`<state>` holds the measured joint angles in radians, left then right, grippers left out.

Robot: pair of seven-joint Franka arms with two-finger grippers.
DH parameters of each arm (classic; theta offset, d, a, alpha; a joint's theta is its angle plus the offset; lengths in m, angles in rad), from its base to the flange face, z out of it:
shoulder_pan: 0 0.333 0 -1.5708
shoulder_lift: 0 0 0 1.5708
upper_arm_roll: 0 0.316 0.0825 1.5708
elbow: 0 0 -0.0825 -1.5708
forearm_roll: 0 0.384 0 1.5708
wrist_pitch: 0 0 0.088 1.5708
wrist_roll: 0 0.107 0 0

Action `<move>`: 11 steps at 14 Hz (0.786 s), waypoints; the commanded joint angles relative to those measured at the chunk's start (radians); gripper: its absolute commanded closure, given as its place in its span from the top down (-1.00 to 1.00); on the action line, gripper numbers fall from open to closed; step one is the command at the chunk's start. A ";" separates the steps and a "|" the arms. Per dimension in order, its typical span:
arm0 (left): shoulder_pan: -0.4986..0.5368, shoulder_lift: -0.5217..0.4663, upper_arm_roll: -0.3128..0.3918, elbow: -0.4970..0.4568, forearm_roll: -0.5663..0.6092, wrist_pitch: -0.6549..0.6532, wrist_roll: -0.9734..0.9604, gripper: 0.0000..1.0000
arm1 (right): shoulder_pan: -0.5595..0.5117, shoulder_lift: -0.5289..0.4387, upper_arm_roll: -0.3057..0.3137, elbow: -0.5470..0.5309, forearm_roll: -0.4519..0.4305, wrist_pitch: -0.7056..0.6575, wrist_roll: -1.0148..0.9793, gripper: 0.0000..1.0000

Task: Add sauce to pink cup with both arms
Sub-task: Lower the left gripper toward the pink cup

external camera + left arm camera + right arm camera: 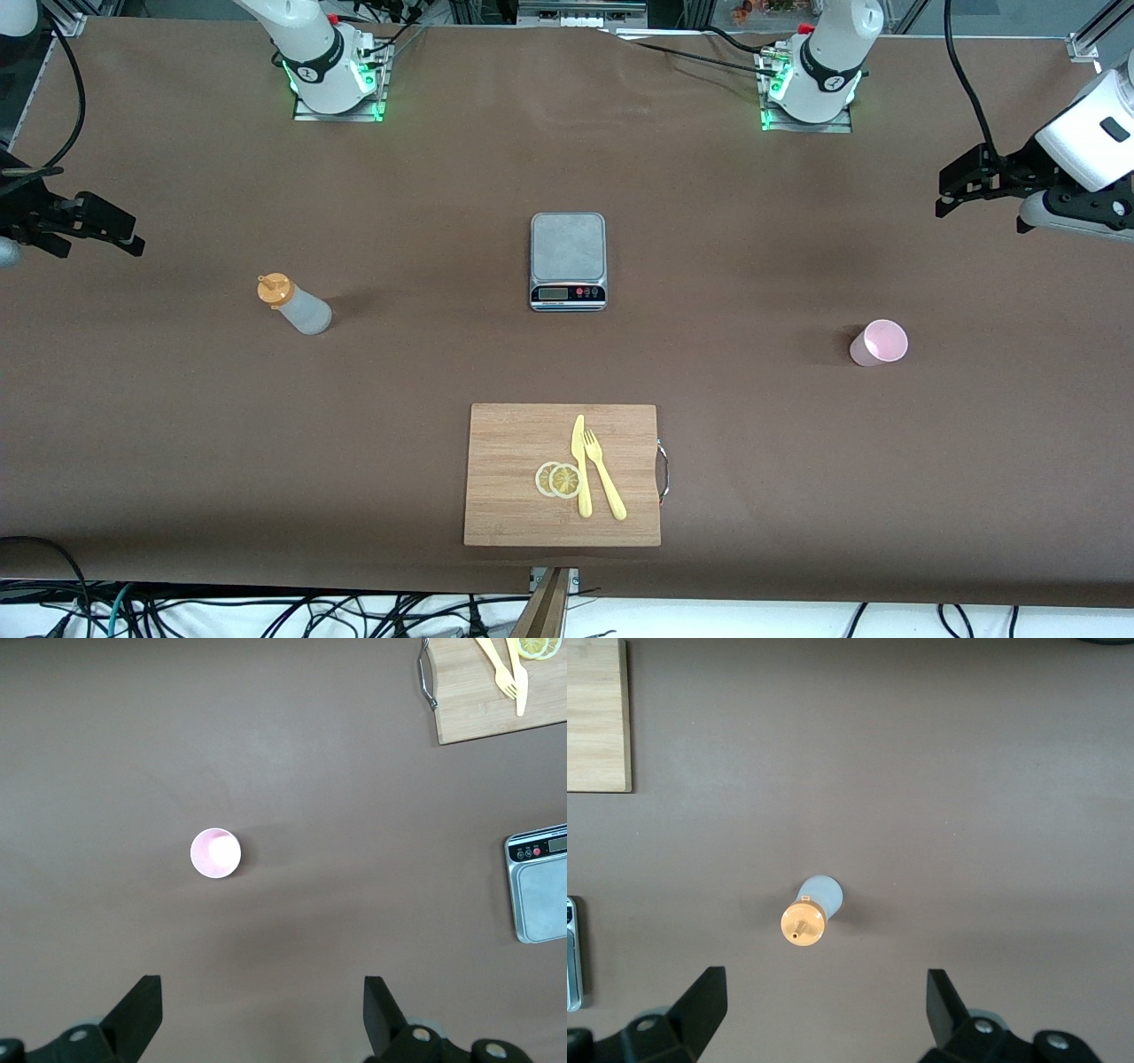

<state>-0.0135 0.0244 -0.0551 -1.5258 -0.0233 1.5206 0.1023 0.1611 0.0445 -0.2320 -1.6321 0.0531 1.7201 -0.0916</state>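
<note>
Left gripper (pixel 257 1014), jaws spread wide, hovers above the cup (pixel 215 853); right gripper (pixel 819 1014), likewise released, hangs over the sauce (pixel 808 914).

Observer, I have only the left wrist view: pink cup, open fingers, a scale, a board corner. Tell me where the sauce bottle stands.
Observer: The sauce bottle stands upright toward the right arm's end of the table, beside the scale.
Operator: Report the right gripper.
Observer: The right gripper is open, up in the air with the bottle's orange cap below it, holding nothing.
Operator: Give me the full board contents.
Observer: The cutting board carries two lemon slices, a yellow knife and a yellow fork.
Operator: Place my own gripper.
Observer: The left gripper hangs at the left arm's end of the table, high above the pink cup.
</note>
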 commanded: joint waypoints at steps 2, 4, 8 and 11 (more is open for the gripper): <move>-0.006 -0.017 0.000 -0.016 0.011 0.003 -0.001 1.00 | -0.002 -0.005 -0.003 0.008 -0.007 -0.019 0.000 1.00; 0.000 -0.008 0.000 -0.019 0.010 0.000 0.004 1.00 | -0.002 -0.005 -0.003 0.009 -0.007 -0.020 0.003 1.00; -0.008 0.037 -0.005 0.035 0.002 -0.071 -0.007 1.00 | -0.002 -0.005 -0.003 0.009 -0.007 -0.020 0.003 1.00; -0.010 0.049 -0.006 0.041 0.008 -0.076 -0.003 1.00 | -0.002 -0.005 -0.003 0.009 -0.007 -0.020 0.003 1.00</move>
<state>-0.0164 0.0510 -0.0606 -1.5247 -0.0235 1.4732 0.1012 0.1600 0.0445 -0.2333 -1.6321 0.0531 1.7155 -0.0916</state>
